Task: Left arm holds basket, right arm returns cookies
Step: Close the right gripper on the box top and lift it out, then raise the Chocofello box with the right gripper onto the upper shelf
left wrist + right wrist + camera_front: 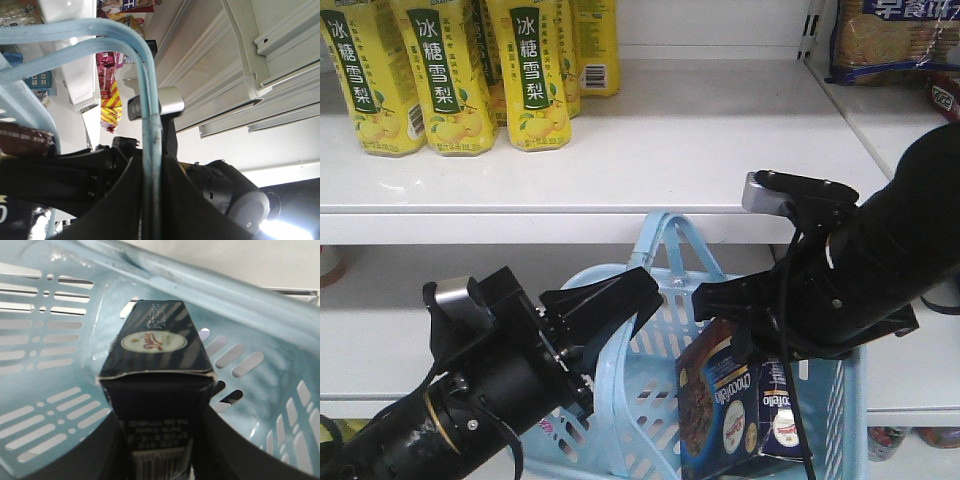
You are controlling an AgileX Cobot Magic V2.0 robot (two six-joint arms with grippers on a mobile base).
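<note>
**Setting.** A white store shelf (pixel 700 140) spans the front view. Yellow bottles (pixel 535 70) stand on its left part, and biscuit packs (pixel 890 40) sit at the top right on a neighbouring bay. A second white shelf (pixel 370 330) runs below. The left wrist view looks up at white shelf rails (pixel 260 65) and red-and-yellow snack packets (pixel 110 105).

**Basket.** The basket (pixel 605 390) hangs in front of the lower shelf, between the two arms. Its hoop handles rise to the edge of the upper shelf.

**Left arm.** The left gripper (pixel 645 300) reaches in from the lower left to the handle base. In the left wrist view the handle (pixel 150 100) runs straight down between the two fingers of the left gripper (pixel 150 175). The jaws are clenched on it.

**Right arm.** The right gripper (pixel 735 325) comes in from the right, above the basket rim. Its jaws grasp the cookies (pixel 725 410) at the upper end.

**Cookies.** The carton hangs upright and slightly tilted. Its lower part sits inside the basket, near the right wall. In the right wrist view the cookies (pixel 160 350) point down into the basket, with the slotted wall (pixel 50 365) on all sides and a black finger (pixel 107 450) on each flank. Contact between carton and basket floor cannot be determined.
</note>
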